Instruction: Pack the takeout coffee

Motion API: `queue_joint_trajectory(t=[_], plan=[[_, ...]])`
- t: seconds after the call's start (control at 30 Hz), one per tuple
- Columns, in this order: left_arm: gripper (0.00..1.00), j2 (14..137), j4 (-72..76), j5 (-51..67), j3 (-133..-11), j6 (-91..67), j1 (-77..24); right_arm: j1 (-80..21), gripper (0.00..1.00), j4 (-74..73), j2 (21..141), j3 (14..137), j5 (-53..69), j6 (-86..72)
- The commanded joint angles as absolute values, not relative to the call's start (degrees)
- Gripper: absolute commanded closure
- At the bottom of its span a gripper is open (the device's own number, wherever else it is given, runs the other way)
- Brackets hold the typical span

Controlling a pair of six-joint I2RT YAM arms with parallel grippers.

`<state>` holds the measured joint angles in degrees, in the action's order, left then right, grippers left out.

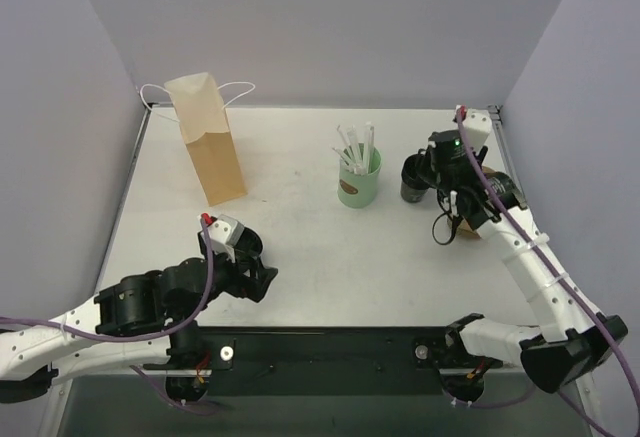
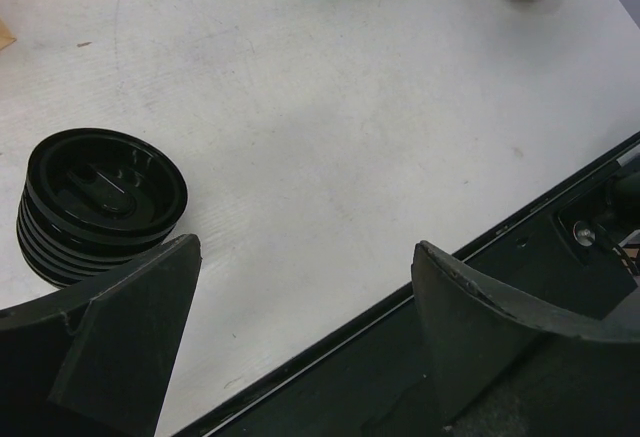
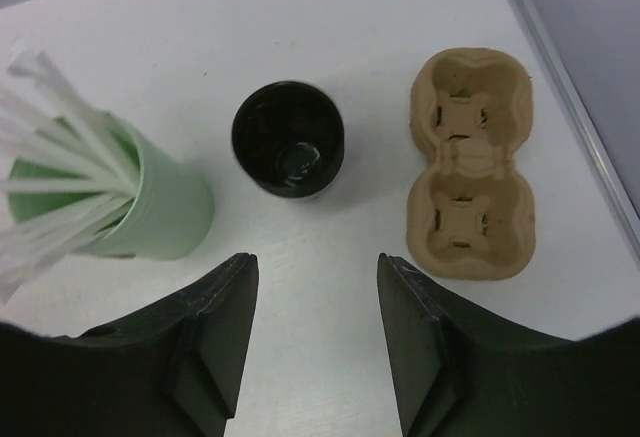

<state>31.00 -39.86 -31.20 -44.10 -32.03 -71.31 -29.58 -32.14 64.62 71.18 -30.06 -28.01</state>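
Beneath my right gripper, whose fingers stand wide apart and hold nothing, lies bare surface. At 12 o'clock, a touch toward 11, stands the takeout coffee, upright on its base and apart from everything around it. I judge the wide spread is there so the fingers can pass either side of the cup. Nothing touches it yet.

At about 2 o'clock in my right wrist view lies the pulp carrier, pockets facing up and both vacant, well placed, I think, to take the cup from above. At 10 o'clock the green cup keeps the white straws upright and together, near the coffee but not touching it.

My left gripper is spread clearly wider and is empty too, low over the near edge. The stack of black lids sits at 10 o'clock, just beside its left finger. From above, the paper bag stands upright at roughly 12 o'clock from that gripper, well apart.

Counted: one black cup, one carrier with two pockets, one green cup, one bag, one lid stack showing about five ridges. The straws overlap too much for an exact count, though there are several.
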Motion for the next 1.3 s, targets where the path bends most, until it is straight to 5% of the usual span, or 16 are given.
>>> queue_joint_trajectory(t=[0.0, 0.27, 1.27], plan=[[0.04, 29.7, -44.0, -39.2, -45.2, -35.9, -76.8, -20.0, 0.52, -31.8, 71.4, 76.2, -20.6, -22.7], [0.04, 27.4, -46.8, -44.6, -46.0, -38.1, -82.0, -10.4, 0.64, -31.8, 84.5, 82.2, -13.2, -19.5], [0.04, 19.9, -49.1, -50.4, -44.5, -42.0, -87.7, -3.2, 0.76, -31.7, 102.0, 89.6, -2.2, -13.7]])
